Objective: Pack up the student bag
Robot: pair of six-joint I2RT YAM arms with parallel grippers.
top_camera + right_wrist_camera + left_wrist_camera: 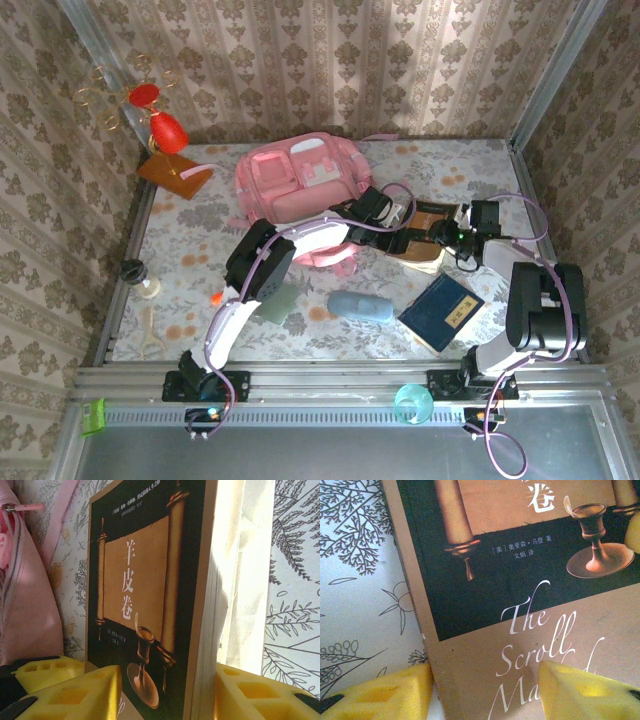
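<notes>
1. Closing on a scroll-cover book across its thickness with the right gripper, apparently bringing yellow pads toward the front cover and the back.
2. Hovering the left gripper half-spread above the same cover, straddling one edge and holding nothing.
3. Working just right of the student bag, which is lying flat on the flowered table; not yet getting the book inside.
4. Judging the packing as barely begun: leaving a blue book and a blue pouch on the bag's near side and an orange book to its left, all unpacked.
5. Being unable to tell whether the bag is already holding anything.
</notes>
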